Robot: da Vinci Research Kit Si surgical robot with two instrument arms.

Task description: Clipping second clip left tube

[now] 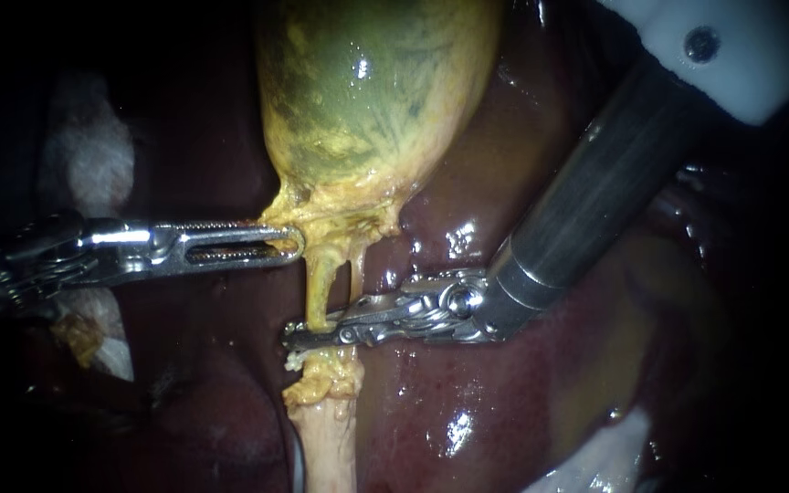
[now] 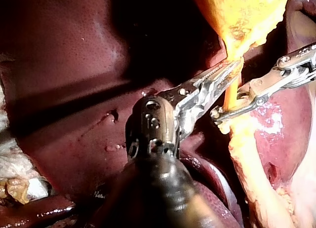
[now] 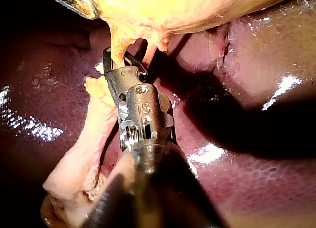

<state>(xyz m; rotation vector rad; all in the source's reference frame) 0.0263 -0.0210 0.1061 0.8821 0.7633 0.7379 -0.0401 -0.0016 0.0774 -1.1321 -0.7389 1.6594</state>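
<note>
Left tube [image 1: 319,285]: thin pale-yellow fatty strand, hanging below neck of yellow-green bulbous gallbladder [image 1: 372,91], just beside thinner right tube [image 1: 358,274]. Dark red glossy liver [image 1: 468,183] behind. Right instrument [image 1: 301,333] end effector closed across left tube from both sides, hiding a short stretch of it. Left instrument [image 1: 296,242] end effector clamped on gallbladder neck. Tube long axis vertical in endoscope view.

The liver [image 1: 468,411] and gallbladder [image 1: 367,82] are seen as wet, glossy and smooth; the left tube [image 1: 319,288] as duller and fibrous. Bright polished metal is shown on the left instrument [image 1: 289,245] and right instrument [image 1: 296,338].
</note>
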